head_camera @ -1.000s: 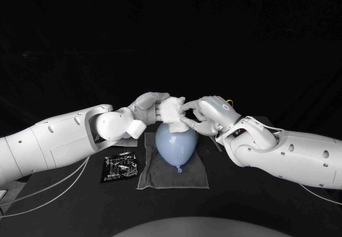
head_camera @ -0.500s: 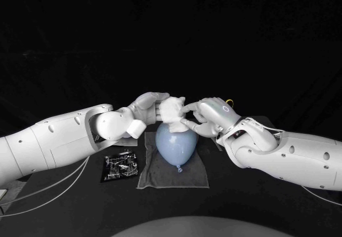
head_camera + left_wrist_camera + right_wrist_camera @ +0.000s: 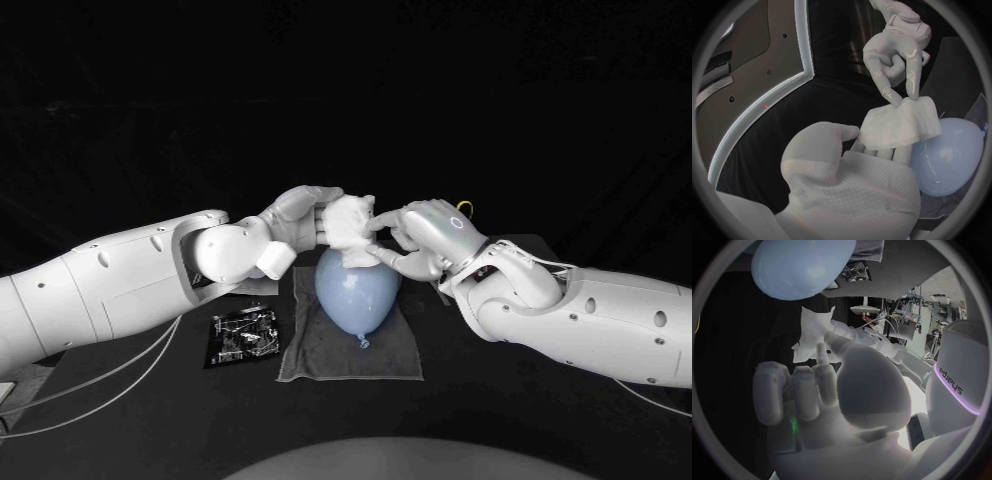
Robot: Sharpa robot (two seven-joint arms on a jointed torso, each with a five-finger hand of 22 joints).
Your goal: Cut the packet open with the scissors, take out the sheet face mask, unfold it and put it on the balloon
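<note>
Left robot hand (image 3: 299, 224) and right robot hand (image 3: 421, 236) raised close together, only the right pinching.

Dim scene, black worktop (image 3: 173, 420) and backdrop swallowing shadows, white arms (image 3: 116, 285) lit brightly from above, soft glare on the balloon (image 3: 356, 290), wrist views bent at their dark circular rims.

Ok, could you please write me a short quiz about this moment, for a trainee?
1. True or false: the sheet mask already lies spread over the balloon.
2. What does the balloon lie on? A) a grey towel B) a plate C) a tray
3. Fill in: the packet lies on the robot's ____ side of the towel.

Key
1. False: the left hand and the right hand hold it folded above the balloon.
2. A
3. left
</note>
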